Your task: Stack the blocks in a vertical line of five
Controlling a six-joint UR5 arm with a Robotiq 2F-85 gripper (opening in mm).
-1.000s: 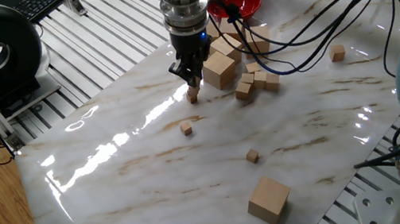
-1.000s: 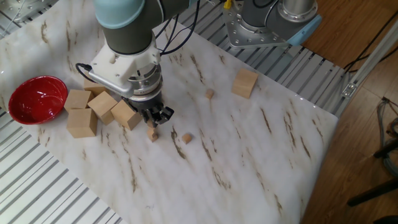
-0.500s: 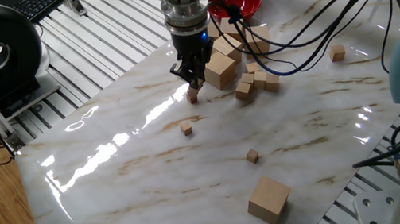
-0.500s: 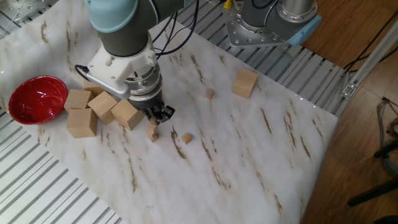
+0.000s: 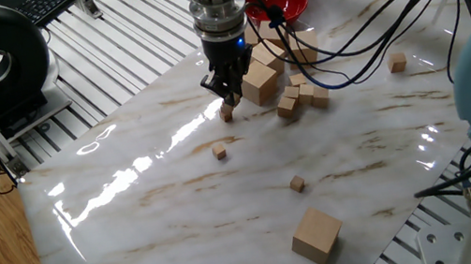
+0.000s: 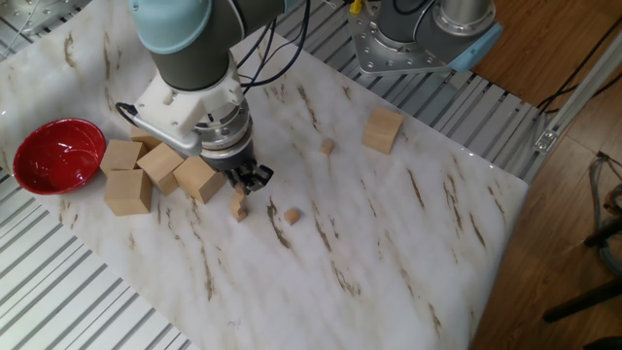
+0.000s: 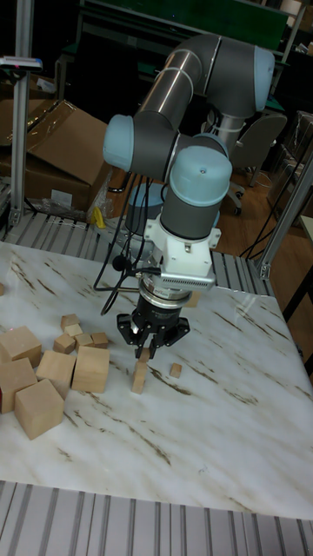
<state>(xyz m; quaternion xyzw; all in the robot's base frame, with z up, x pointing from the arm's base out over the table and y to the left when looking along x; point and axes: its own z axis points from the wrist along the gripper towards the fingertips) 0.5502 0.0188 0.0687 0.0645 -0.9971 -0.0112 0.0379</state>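
A short stack of tiny light-wood blocks point(image 7: 139, 378) stands on the marble table, also seen as the stack point(image 5: 227, 112) and the stack point(image 6: 238, 209). My gripper point(image 7: 144, 350) hangs straight down over it. Its fingertips stand shut at the top block. The same gripper point(image 5: 225, 96) shows just left of the bigger cubes, and the gripper point(image 6: 243, 190) hides the stack's top. Two loose blocks lie apart: one block point(image 5: 219, 152) close by, another block point(image 5: 297, 183) farther toward the front. The near loose block point(image 7: 175, 370) sits just right of the stack.
Large wooden cubes point(image 6: 128, 190) and medium cubes point(image 5: 301, 96) cluster beside the gripper, one large cube point(image 5: 258, 83) almost touching it. A red bowl point(image 6: 56, 154) sits at the table's edge. One large cube point(image 5: 315, 234) lies alone near the front edge. Cables hang from the arm.
The gripper has crept slightly sideways over the stack. The stack and the loose blocks have stayed in place.
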